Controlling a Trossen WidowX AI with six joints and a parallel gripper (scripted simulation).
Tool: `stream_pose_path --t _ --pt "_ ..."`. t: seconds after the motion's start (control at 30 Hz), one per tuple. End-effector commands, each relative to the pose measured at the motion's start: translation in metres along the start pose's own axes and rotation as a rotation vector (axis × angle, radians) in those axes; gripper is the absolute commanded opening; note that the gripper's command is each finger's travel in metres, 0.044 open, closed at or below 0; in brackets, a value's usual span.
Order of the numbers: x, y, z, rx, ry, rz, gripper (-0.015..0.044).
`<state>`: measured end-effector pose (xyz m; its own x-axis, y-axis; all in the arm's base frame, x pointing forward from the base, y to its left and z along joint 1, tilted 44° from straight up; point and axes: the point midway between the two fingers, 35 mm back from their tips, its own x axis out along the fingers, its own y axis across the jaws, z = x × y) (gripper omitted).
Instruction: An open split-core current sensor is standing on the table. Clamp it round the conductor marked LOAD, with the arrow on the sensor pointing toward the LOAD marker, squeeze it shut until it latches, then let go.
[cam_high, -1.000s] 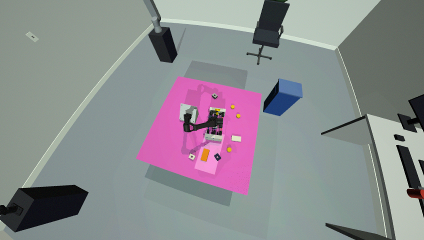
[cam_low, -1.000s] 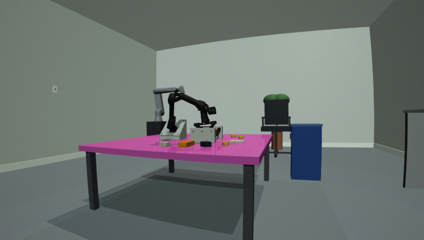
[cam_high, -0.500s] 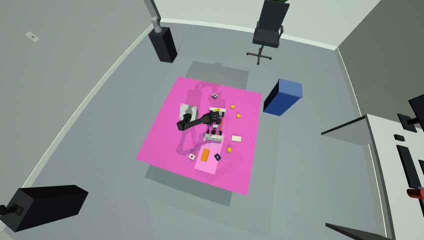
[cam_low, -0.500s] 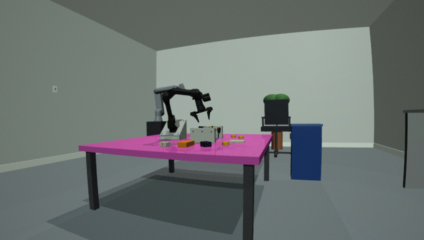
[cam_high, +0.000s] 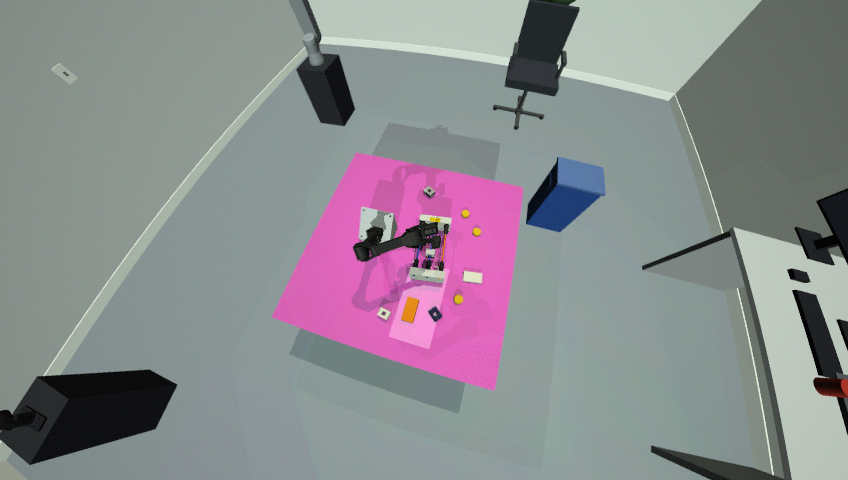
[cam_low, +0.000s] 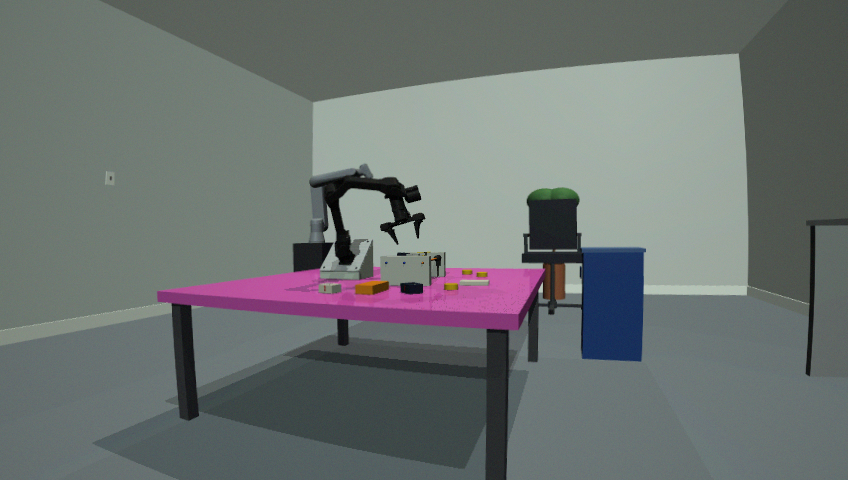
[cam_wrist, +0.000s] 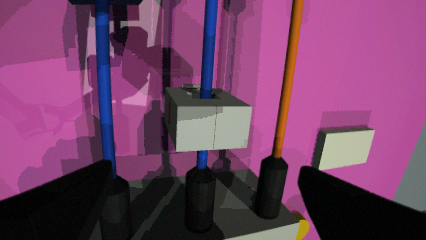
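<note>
The pale grey sensor (cam_high: 428, 253) (cam_wrist: 212, 125) sits round the middle blue conductor (cam_wrist: 208, 50). Its two halves meet at a thin seam on the face seen in the wrist view. A red mark shows on its left side; no arrow can be made out. Another blue conductor (cam_wrist: 103, 75) runs to the left and an orange conductor (cam_wrist: 287, 85) to the right. My gripper (cam_low: 407, 239) (cam_wrist: 208, 173) is wide open and empty, raised above the conductors, with no finger touching the sensor. Which conductor is marked LOAD cannot be read. The latch is not clearly visible.
The conductors run between a near terminal block (cam_high: 426, 274) (cam_low: 404, 273) and a far one with a yellow label (cam_high: 435, 219). An orange block (cam_high: 410, 309) (cam_low: 371, 287), a dark block (cam_high: 437, 316), a cream slab (cam_high: 473, 277) (cam_wrist: 347, 148) and several yellow discs lie around.
</note>
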<state>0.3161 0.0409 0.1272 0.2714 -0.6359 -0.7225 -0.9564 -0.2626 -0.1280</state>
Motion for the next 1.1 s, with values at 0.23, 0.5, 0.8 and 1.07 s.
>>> stream_pose_path --t 0.23,0.5,0.8,1.07 --pt "0.000 0.000 -0.001 0.003 0.005 -0.002 0.0440" --pt "0.000 0.000 -0.001 0.003 0.005 -0.002 0.0440" --pt "-0.003 0.010 0.016 0.283 0.048 -0.072 0.0440" --pt "-0.009 0.037 0.046 0.934 0.044 -0.302 0.0440"
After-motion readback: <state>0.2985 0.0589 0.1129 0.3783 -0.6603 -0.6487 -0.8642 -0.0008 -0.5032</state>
